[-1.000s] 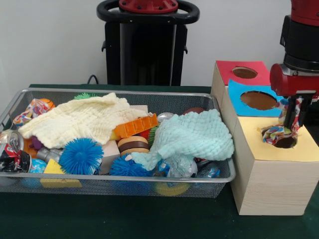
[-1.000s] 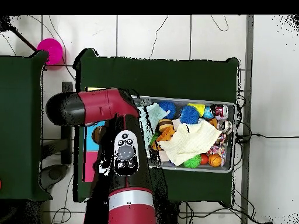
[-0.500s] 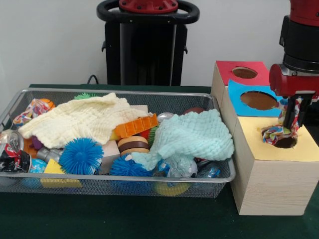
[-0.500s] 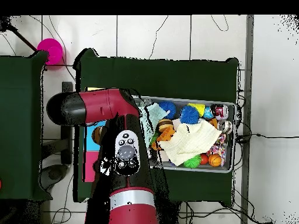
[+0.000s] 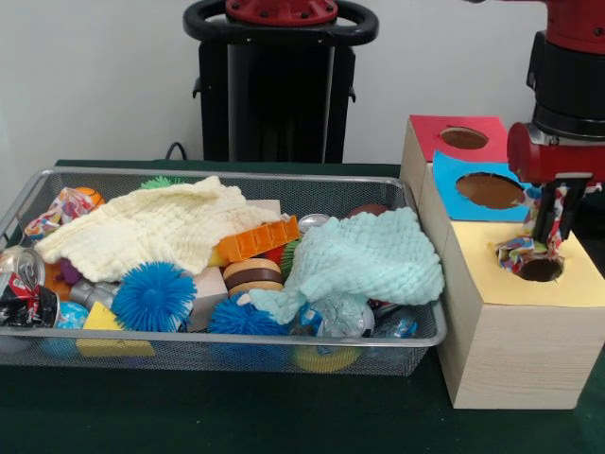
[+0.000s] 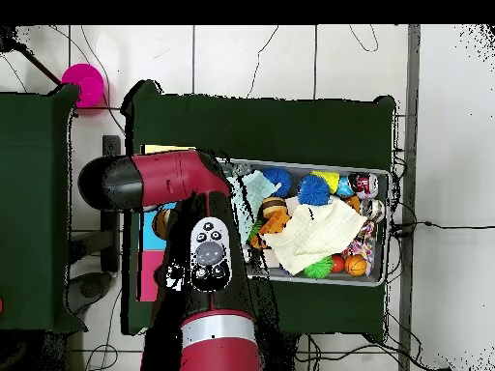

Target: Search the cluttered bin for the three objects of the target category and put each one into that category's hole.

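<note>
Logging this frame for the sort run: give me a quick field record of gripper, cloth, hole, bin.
gripper: gripper above the yellow box, shut on polka-dot cloth
polka-dot cloth: polka-dot cloth bunched at the rim of the hole, part running up between the fingers
hole: hole in the yellow top, partly covered by the cloth
other holes: blue-faced cutout and red-faced cutout, nothing in them
bin: bin cluttered; pale yellow knitted cloth and mint-green knitted cloth lie on top
another dotted cloth: polka-dot piece at the bin's left end

Both views are evenly and brightly lit, with no strong glare seen. Soft shadows are cast beneath the wire bin (image 5: 416, 342) and beside the wooden box (image 5: 515, 355) on the dark table (image 5: 227, 411). Fine detail is slightly softened throughout.
</note>
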Robot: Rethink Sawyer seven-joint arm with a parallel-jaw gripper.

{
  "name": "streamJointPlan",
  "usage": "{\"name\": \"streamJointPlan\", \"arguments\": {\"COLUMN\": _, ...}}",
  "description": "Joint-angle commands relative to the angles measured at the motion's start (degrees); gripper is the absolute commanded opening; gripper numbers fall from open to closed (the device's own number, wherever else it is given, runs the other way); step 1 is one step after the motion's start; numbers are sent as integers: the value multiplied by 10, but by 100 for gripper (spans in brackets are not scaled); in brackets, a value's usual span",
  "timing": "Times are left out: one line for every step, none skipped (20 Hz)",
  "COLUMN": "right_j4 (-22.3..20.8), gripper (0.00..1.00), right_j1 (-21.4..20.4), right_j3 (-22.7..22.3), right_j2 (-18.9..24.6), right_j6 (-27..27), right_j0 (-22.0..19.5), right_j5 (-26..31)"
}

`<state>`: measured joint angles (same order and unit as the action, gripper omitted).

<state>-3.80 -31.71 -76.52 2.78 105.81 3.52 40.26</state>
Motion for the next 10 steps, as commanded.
{"name": "streamJointPlan", "arguments": {"right_j4": -1, "gripper": 0, "right_j1": 9, "right_j3": -52, "right_j2": 45, "right_j6": 22, "right_j0": 0, "right_j5": 29}}
{"name": "streamJointPlan", "arguments": {"right_j4": 0, "gripper": 0, "right_j1": 11, "right_j3": -51, "right_j2": 45, "right_j6": 24, "right_j0": 1, "right_j5": 32}}
{"name": "streamJointPlan", "arguments": {"right_j4": 3, "gripper": 0, "right_j1": 15, "right_j3": -48, "right_j2": 47, "right_j6": 23, "right_j0": -1, "right_j5": 36}}
{"name": "streamJointPlan", "arguments": {"right_j4": 5, "gripper": 0, "right_j1": 19, "right_j3": -46, "right_j2": 48, "right_j6": 23, "right_j0": -3, "right_j5": 40}}
{"name": "streamJointPlan", "arguments": {"right_j4": 7, "gripper": 0, "right_j1": 26, "right_j3": -40, "right_j2": 52, "right_j6": 20, "right_j0": -6, "right_j5": 45}}
{"name": "streamJointPlan", "arguments": {"right_j4": 7, "gripper": 0, "right_j1": 33, "right_j3": -37, "right_j2": 54, "right_j6": 18, "right_j0": -8, "right_j5": 44}}
{"name": "streamJointPlan", "arguments": {"right_j4": 4, "gripper": 0, "right_j1": 38, "right_j3": -33, "right_j2": 53, "right_j6": 17, "right_j0": -7, "right_j5": 41}}
{"name": "streamJointPlan", "arguments": {"right_j4": 1, "gripper": 0, "right_j1": 44, "right_j3": -29, "right_j2": 52, "right_j6": 15, "right_j0": -7, "right_j5": 39}}
{"name": "streamJointPlan", "arguments": {"right_j4": 2, "gripper": 0, "right_j1": 50, "right_j3": -23, "right_j2": 52, "right_j6": 16, "right_j0": -7, "right_j5": 40}}
{"name": "streamJointPlan", "arguments": {"right_j4": 1, "gripper": 0, "right_j1": 52, "right_j3": -20, "right_j2": 51, "right_j6": 17, "right_j0": -7, "right_j5": 37}}
